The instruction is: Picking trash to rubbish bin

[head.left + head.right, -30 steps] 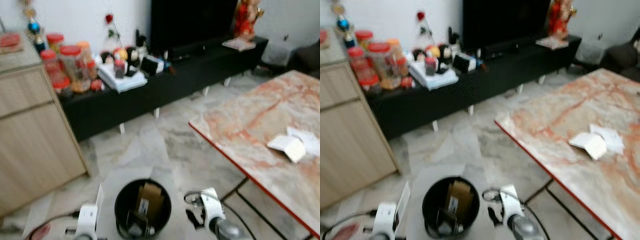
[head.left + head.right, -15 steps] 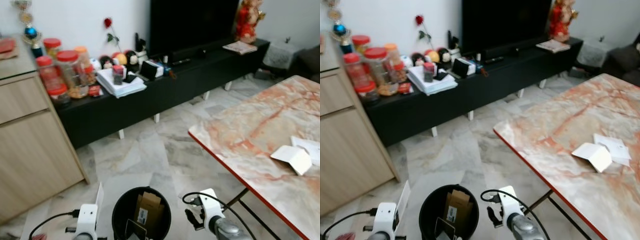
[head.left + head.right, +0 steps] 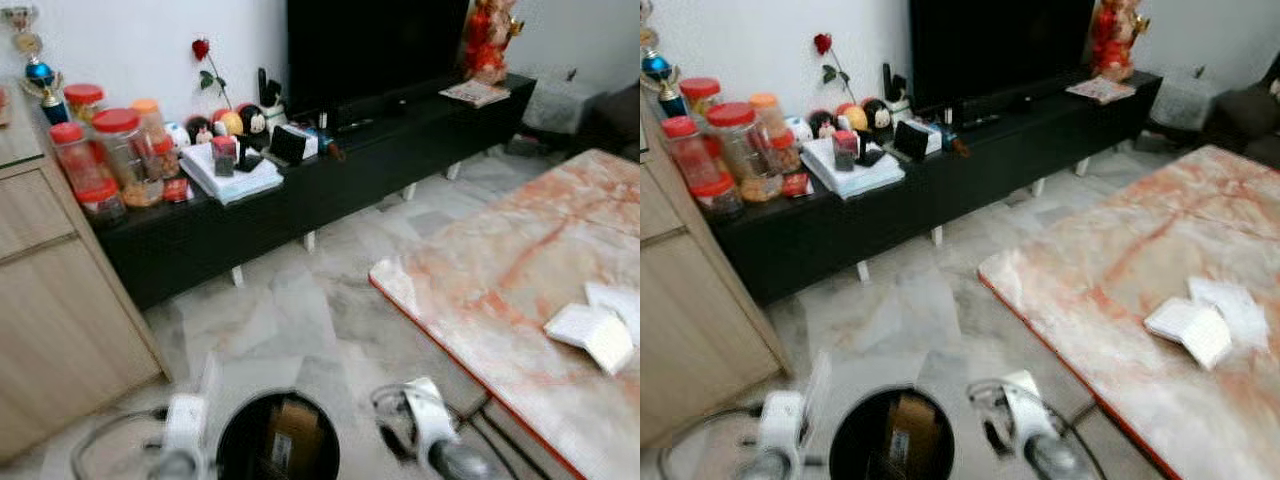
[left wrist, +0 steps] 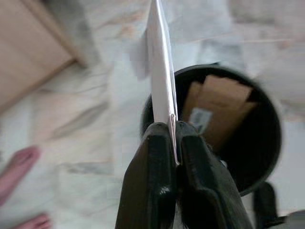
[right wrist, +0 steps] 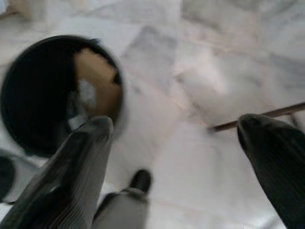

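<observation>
A black round bin [image 3: 278, 445] stands on the floor between my two arms, with a brown cardboard box [image 4: 217, 102] inside it. My left gripper [image 4: 174, 130] is shut on a thin white sheet of paper [image 4: 161, 67], held edge-on beside the bin's rim [image 4: 267, 157]. My right gripper [image 5: 175, 124] is open and holds nothing; it hangs over the floor beside the bin [image 5: 33, 95]. A folded white paper [image 3: 590, 336] and a flat white sheet [image 3: 615, 298] lie on the marble table [image 3: 480, 280] to my right.
The table's red edge [image 3: 450, 355] runs close to my right arm [image 3: 432, 432]. A black TV console [image 3: 330, 180] with jars [image 3: 120, 150] and clutter lines the far wall. A wooden cabinet [image 3: 50, 300] stands at left. Marble floor [image 3: 290, 300] lies between them.
The camera has shifted, so the bin sits lower in the picture, which is blurrier. The left gripper still holds the white sheet next to the bin.
</observation>
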You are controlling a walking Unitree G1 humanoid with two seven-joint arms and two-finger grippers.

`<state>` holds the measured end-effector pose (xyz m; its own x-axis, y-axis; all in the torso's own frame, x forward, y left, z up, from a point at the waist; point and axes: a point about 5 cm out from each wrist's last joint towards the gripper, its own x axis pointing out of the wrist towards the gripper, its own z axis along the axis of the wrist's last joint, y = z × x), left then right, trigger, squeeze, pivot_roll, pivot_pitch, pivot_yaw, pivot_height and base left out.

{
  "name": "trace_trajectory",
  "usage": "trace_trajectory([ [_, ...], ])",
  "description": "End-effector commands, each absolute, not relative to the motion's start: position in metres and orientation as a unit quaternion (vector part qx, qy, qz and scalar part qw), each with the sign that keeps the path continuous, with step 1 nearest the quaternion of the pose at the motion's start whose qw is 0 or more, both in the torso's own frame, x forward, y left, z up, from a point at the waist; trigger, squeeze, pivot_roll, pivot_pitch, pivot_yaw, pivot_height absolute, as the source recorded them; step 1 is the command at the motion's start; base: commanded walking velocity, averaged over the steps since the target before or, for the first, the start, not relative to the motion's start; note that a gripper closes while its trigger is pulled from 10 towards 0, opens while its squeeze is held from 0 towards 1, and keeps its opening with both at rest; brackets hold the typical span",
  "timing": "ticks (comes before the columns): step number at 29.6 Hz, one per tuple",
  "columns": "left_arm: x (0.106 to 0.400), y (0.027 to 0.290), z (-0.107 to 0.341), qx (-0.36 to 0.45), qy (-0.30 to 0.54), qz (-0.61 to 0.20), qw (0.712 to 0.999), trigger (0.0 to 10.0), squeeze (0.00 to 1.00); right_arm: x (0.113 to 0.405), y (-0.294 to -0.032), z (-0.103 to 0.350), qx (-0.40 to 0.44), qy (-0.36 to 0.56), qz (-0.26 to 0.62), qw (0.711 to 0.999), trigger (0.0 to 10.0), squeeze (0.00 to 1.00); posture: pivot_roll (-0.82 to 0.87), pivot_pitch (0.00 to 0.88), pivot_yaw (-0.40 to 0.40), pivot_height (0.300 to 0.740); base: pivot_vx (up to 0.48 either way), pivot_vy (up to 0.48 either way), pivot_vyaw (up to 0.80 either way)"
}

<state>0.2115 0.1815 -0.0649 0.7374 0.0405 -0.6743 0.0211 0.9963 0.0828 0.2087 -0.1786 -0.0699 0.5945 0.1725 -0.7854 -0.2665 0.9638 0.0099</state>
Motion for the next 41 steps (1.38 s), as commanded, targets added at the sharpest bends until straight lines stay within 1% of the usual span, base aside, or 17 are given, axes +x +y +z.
trace_trajectory([
  [1,0.219,0.19,-0.059,0.048,0.346,0.003,0.937,10.0,0.0,0.221,-0.166,-0.063,-0.058,0.409,0.143,0.899,10.0,0.0,-0.01,0.0,-0.045,0.74,0.0,0.0,0.0],
  [2,0.224,0.186,-0.056,0.053,0.339,-0.015,0.939,10.0,0.0,0.225,-0.169,-0.061,-0.065,0.403,0.144,0.902,10.0,0.0,-0.01,0.0,-0.045,0.74,0.0,0.0,0.0],
  [6,0.234,0.177,-0.05,0.045,0.325,-0.041,0.944,10.0,0.0,0.234,-0.176,-0.054,-0.084,0.389,0.135,0.907,10.0,0.0,-0.01,0.0,-0.045,0.74,0.0,0.0,0.0],
  [8,0.243,0.166,-0.045,0.032,0.313,-0.077,0.946,10.0,0.0,0.242,-0.178,-0.048,-0.088,0.375,0.138,0.912,10.0,0.0,-0.02,0.0,-0.043,0.74,0.0,0.0,0.0],
  [11,0.249,0.154,-0.04,0.026,0.303,-0.114,0.946,10.0,0.0,0.249,-0.172,-0.043,-0.09,0.37,0.168,0.909,10.0,0.0,-0.02,0.0,-0.043,0.74,0.0,0.0,0.0],
  [12,0.252,0.147,-0.037,0.023,0.296,-0.135,0.945,10.0,0.0,0.251,-0.167,-0.042,-0.103,0.371,0.191,0.903,10.0,0.0,-0.02,0.0,-0.043,0.74,0.0,0.0,0.0],
  [15,0.257,0.141,-0.034,0.021,0.29,-0.147,0.945,10.0,0.0,0.255,-0.161,-0.039,-0.11,0.362,0.213,0.901,10.0,0.0,-0.02,0.0,-0.042,0.74,0.0,0.0,0.0],
  [17,0.26,0.136,-0.031,0.012,0.286,-0.155,0.945,10.0,0.0,0.26,-0.155,-0.035,-0.098,0.361,0.222,0.9,10.0,0.0,-0.02,0.0,-0.042,0.74,0.0,0.0,0.0],
  [18,0.263,0.133,-0.029,0.011,0.286,-0.165,0.944,10.0,0.0,0.266,-0.148,-0.029,-0.098,0.344,0.239,0.903,10.0,0.0,-0.03,0.0,-0.039,0.74,0.0,0.0,0.0],
  [19,0.263,0.133,-0.029,0.011,0.286,-0.165,0.944,10.0,0.0,0.266,-0.148,-0.029,-0.098,0.344,0.239,0.903,10.0,0.0,-0.03,0.0,-0.039,0.74,0.0,0.0,0.0],
  [22,0.264,0.129,-0.029,0.018,0.292,-0.178,0.94,10.0,0.0,0.272,-0.136,-0.024,-0.099,0.33,0.267,0.9,10.0,0.0,-0.03,0.0,-0.038,0.74,0.0,0.0,0.0],
  [25,0.264,0.127,-0.029,0.006,0.295,-0.183,0.938,10.0,0.0,0.276,-0.124,-0.019,-0.093,0.321,0.295,0.895,10.0,0.0,-0.04,0.0,-0.037,0.74,0.0,0.0,0.0],
  [28,0.264,0.126,-0.029,0.001,0.297,-0.184,0.937,10.0,0.0,0.277,-0.12,-0.017,-0.087,0.316,0.305,0.894,10.0,0.0,-0.04,0.0,-0.037,0.74,0.0,0.0,0.0],
  [31,0.262,0.127,-0.032,-0.017,0.312,-0.176,0.933,10.0,0.0,0.279,-0.11,-0.014,-0.079,0.304,0.329,0.89,10.0,0.0,-0.04,0.0,-0.036,0.74,0.0,0.0,0.0],
  [38,0.258,0.128,-0.036,-0.044,0.334,-0.171,0.926,10.0,0.0,0.279,-0.106,-0.012,-0.077,0.297,0.338,0.889,10.0,0.0,-0.04,0.0,-0.036,0.74,0.0,0.0,0.0],
  [40,0.254,0.126,-0.04,-0.054,0.352,-0.179,0.917,10.0,0.0,0.281,-0.107,-0.01,-0.077,0.293,0.336,0.892,10.0,0.0,-0.04,0.0,-0.036,0.74,0.0,0.0,0.0],
  [41,0.254,0.126,-0.04,-0.054,0.352,-0.179,0.917,10.0,0.0,0.281,-0.107,-0.01,-0.077,0.293,0.336,0.892,10.0,0.0,-0.04,0.0,-0.036,0.74,0.0,0.0,0.0],
])
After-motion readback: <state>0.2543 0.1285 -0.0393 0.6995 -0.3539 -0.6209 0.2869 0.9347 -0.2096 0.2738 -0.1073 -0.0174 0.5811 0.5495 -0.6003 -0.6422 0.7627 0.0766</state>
